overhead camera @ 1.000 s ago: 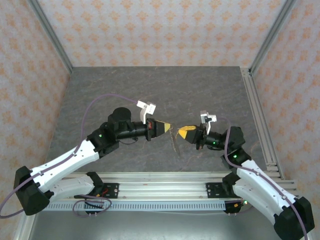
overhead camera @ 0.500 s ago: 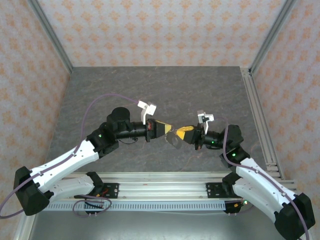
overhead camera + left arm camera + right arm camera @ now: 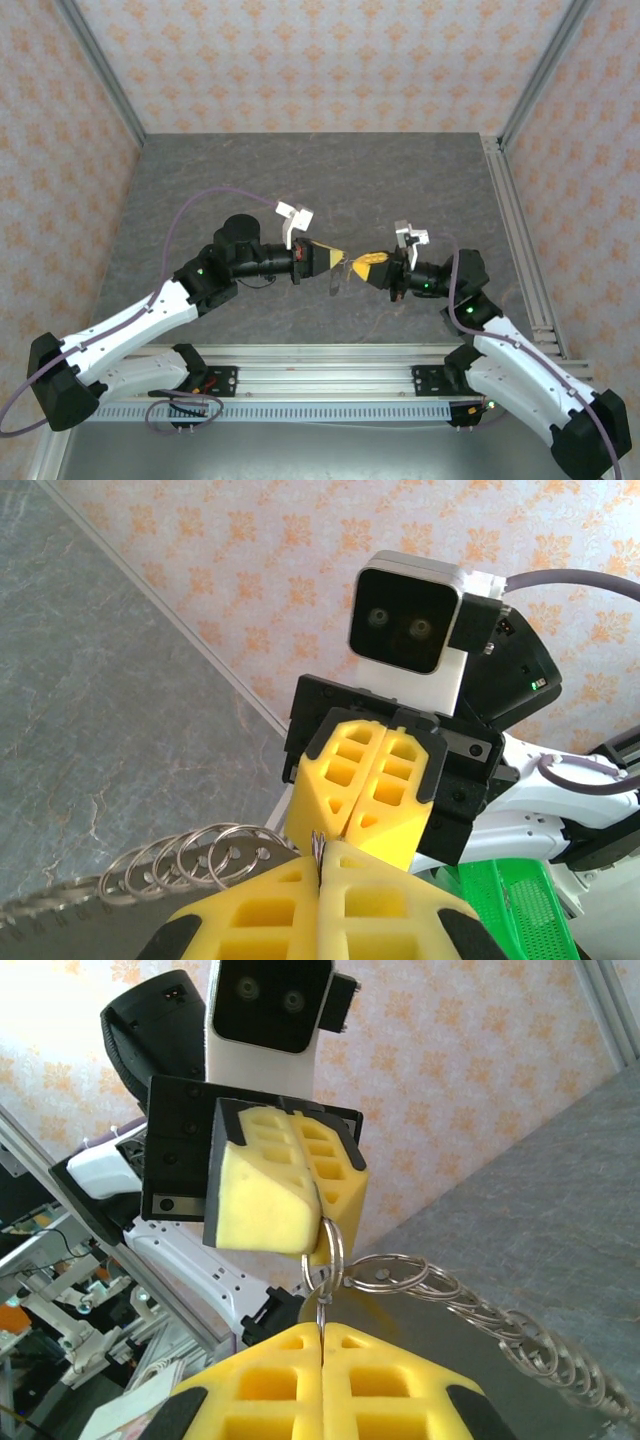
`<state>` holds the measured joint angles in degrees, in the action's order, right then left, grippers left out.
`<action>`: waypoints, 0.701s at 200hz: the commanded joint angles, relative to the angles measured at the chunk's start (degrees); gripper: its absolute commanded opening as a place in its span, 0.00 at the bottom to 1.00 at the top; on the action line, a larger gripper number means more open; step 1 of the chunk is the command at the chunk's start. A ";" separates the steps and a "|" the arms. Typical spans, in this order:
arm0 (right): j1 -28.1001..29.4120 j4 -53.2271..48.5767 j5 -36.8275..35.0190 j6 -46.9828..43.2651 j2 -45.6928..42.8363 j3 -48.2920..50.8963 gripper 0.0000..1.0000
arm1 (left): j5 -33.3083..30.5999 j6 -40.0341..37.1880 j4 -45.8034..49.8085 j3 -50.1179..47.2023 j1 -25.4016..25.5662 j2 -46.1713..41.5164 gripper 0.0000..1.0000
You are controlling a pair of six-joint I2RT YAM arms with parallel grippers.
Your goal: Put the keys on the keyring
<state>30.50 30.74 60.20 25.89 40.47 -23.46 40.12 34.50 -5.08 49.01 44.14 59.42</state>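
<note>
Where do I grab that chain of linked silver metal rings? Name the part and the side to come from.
Probably the wide silver wire ring beside the end ring, pinched across its thin rim, coming from the trailing chain side. It lies open and free; the end ring sits edge-on between the shut left gripper and right gripper.

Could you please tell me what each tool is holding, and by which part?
Both are shut. The left tool pinches the keyring by its end ring's rim. The right tool nips a thin metal piece linked there.
</note>
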 commanded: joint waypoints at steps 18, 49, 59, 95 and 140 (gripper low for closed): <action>0.57 -2.49 -0.96 -5.09 -1.97 -2.29 0.00 | 1.54 -0.40 -3.36 2.32 0.26 0.75 0.00; 0.62 -4.51 -1.99 -7.15 -1.86 -2.81 0.00 | 1.89 0.29 -4.27 2.35 0.35 0.94 0.00; 0.61 -5.17 -2.34 -7.66 -2.02 -2.73 0.00 | 2.06 0.46 -4.38 2.44 0.41 0.88 0.00; 0.75 -6.72 -3.25 -8.91 -2.59 -2.82 0.00 | 2.16 1.14 -5.20 1.90 0.40 0.79 0.00; 0.71 -6.90 -3.91 -9.47 -3.04 -2.90 0.00 | 2.51 1.36 -5.45 2.22 0.66 1.05 0.00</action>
<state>30.83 22.94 56.80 18.11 38.37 -24.34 41.01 35.16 -7.16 49.08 44.25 60.66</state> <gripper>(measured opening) 0.048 0.058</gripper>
